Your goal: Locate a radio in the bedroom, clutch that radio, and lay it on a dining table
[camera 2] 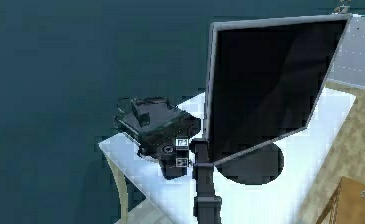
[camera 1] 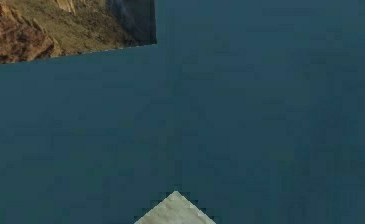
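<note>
In the forward view a dark teal wall [camera 1: 250, 110] is seen close ahead, with a landscape picture [camera 1: 60, 25] hung at its upper left and a pale pointed corner [camera 1: 173, 212] entering at the bottom edge. In the arm side view a white table [camera 2: 315, 140] is shown against a teal wall, carried on a light wooden leg [camera 2: 117, 185]. A large monitor [camera 2: 270, 85] with a dark screen is stood upon it on a round dark base [camera 2: 258, 165]. The radio [camera 2: 155, 118] is placed on the table's corner toward that view's left, beside the monitor. It is seen as a dark, boxy body with a raised part at its top. The arm [camera 2: 205, 195] is seen rising from the bottom edge, and the tool [camera 2: 150, 140] is found at the radio, dark against dark. Whether anything is held by it cannot be told, nor whether the radio is touched. A brown wooden piece [camera 2: 350, 200] is seen at the lower right.
</note>
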Available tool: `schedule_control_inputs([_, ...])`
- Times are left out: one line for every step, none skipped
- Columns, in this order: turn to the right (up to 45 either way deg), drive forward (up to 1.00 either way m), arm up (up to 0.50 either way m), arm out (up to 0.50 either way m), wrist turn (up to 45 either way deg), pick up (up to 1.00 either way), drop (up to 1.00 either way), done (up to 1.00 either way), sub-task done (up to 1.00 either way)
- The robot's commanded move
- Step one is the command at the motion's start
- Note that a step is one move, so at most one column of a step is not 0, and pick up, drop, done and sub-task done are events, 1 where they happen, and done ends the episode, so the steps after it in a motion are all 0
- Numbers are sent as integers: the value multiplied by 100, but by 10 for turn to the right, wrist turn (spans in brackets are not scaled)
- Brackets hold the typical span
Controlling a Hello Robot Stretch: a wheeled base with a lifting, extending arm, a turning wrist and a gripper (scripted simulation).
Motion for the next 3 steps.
schedule_control_inputs([0, 0, 20, 0, 0, 0, 0, 0, 0])
schedule_control_inputs([0, 0, 0, 0, -450, 0, 0, 0, 0])
schedule_control_inputs([0, 0, 0, 0, -450, 0, 0, 0, 0])
